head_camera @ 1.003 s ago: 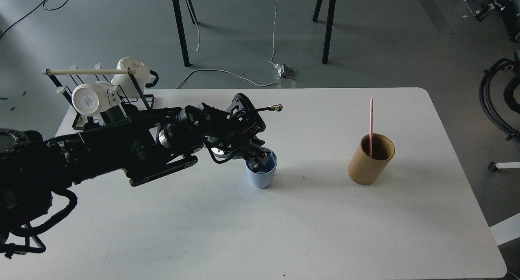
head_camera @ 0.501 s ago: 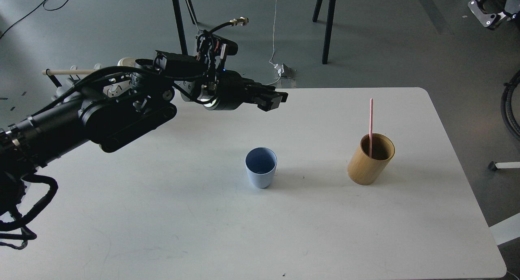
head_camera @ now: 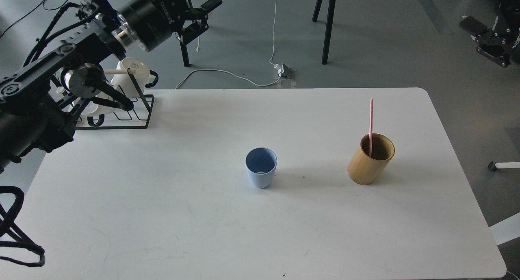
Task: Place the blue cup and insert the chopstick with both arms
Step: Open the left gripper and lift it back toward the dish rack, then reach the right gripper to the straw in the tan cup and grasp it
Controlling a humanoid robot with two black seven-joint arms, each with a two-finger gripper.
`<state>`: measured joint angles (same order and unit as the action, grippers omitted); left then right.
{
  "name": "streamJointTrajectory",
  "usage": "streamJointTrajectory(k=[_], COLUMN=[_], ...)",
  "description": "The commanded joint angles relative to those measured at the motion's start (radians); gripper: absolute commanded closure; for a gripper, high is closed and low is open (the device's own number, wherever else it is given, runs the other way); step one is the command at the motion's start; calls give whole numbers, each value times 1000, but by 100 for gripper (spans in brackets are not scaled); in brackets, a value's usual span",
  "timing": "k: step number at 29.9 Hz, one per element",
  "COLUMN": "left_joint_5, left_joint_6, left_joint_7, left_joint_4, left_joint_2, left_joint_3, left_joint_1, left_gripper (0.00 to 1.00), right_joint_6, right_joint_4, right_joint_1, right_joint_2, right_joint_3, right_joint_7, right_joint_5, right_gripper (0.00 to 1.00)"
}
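Note:
The blue cup (head_camera: 261,167) stands upright and empty on the white table (head_camera: 162,215), a little left of the middle. The pink chopstick (head_camera: 371,125) stands in the tan bamboo holder (head_camera: 370,159) to the cup's right. My left gripper (head_camera: 205,16) is raised high at the top left, beyond the table's far edge and far from the cup, with its fingers apart and empty. My right gripper (head_camera: 481,40) shows at the top right edge, off the table and above the floor, its two fingers apart and empty.
A black wire rack (head_camera: 122,113) with a pale wooden rod and white mugs (head_camera: 132,70) stands at the table's far left corner, partly hidden by my left arm. Black stand legs and cables are on the floor behind the table.
My left gripper let go of the blue cup, rose and swung back to the upper left. The cup stays upright on the table. My right gripper moved lower at the top right.

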<state>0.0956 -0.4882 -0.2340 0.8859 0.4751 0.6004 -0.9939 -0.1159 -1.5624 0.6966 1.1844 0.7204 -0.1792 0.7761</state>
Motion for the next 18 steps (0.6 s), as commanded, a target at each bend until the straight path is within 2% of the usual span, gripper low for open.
streamJointTrajectory(k=[1, 6, 9, 18], left_joint_5=[-172, -238, -241, -243], left_joint_6=[-1, -1, -1, -1], left_joint_7=[-30, -24, -25, -25], left_joint_4=[-39, -62, -97, -102], left_joint_2=[-13, -43, -44, -46], left_joint_3=[64, 139, 144, 144], left_joint_1=[18, 81, 104, 115], left_gripper=[1, 1, 1, 1], right_joint_6=[27, 84, 85, 87], right_joint_4=[-7, 5, 30, 261], right_joint_1=[-2, 0, -2, 14], right_joint_2=[-15, -80, -115, -307], right_joint_3=[-58, -156, -203, -312], right_joint_7=[7, 10, 11, 7], right_joint_5=[256, 553, 649, 804], right_gripper=[1, 3, 7, 29])
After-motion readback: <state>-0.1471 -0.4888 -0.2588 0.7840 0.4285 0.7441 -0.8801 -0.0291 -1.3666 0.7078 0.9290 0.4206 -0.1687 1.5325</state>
